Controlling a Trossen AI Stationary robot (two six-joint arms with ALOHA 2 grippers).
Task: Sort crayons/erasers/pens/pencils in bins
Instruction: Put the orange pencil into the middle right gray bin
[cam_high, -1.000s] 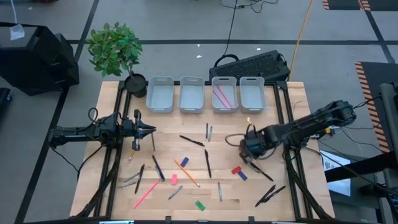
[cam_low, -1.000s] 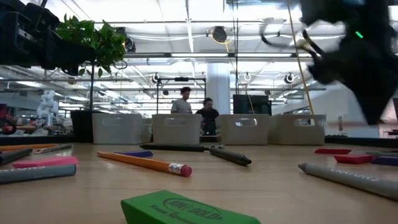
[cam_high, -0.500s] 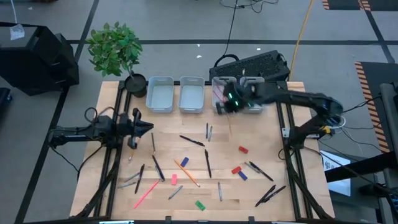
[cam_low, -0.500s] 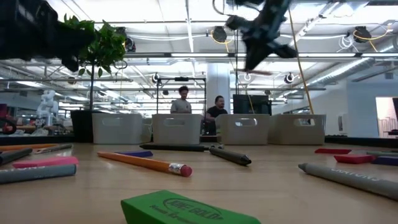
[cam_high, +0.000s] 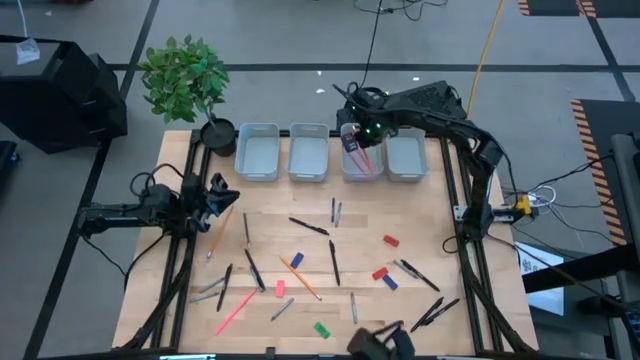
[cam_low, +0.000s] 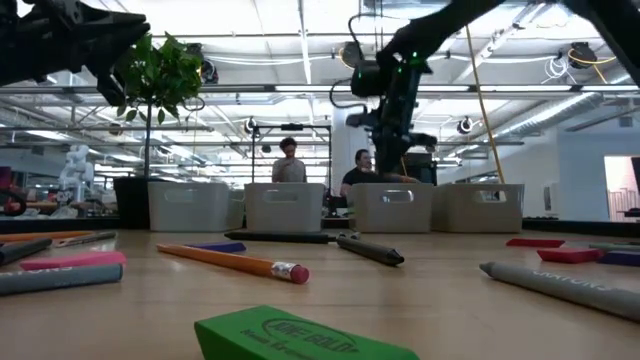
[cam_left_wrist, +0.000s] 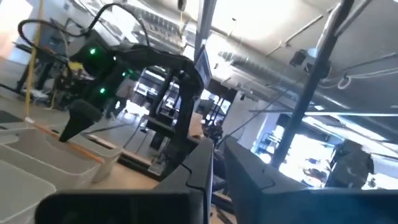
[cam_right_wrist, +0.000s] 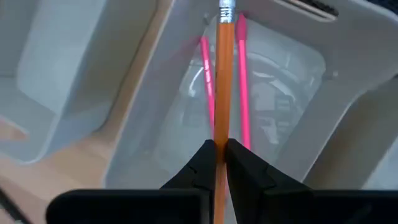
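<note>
Four pale bins stand in a row at the table's far edge. My right gripper (cam_high: 356, 138) hangs over the third bin (cam_high: 378, 168), shut on an orange pencil (cam_right_wrist: 219, 74). Two pink sticks (cam_right_wrist: 242, 81) lie in that bin. My left gripper (cam_high: 222, 192) is at the table's left, tipped upward, with its fingers (cam_left_wrist: 239, 168) slightly open. A tan pencil (cam_high: 220, 228) shows just beside it. Erasers lie on the wood: two red (cam_high: 390, 240), (cam_high: 379, 272), two blue (cam_high: 390, 283), (cam_high: 297, 260), pink (cam_high: 280, 288) and green (cam_low: 300, 340). My right gripper pinches the orange pencil's shaft (cam_right_wrist: 219, 144) between its two fingers, which lie across the pencil. The eraser end (cam_right_wrist: 227, 9) points away from the fingers, over the third bin. The pencil is lifted clear of the bin. My left gripper does not touch the tan pencil.
Pens and pencils lie scattered across the table's middle and near side (cam_high: 308, 226). A potted plant (cam_high: 185, 80) stands at the far left corner, and a black keyboard (cam_high: 405, 105) lies behind the bins. In the low view, people (cam_low: 290, 160) stand in the room behind the bins.
My right gripper has risen from the table's right middle and gone toward the far edge with the orange pencil, ending over the third bin. My left gripper has drawn back a little toward the table's left edge and tipped upward.
</note>
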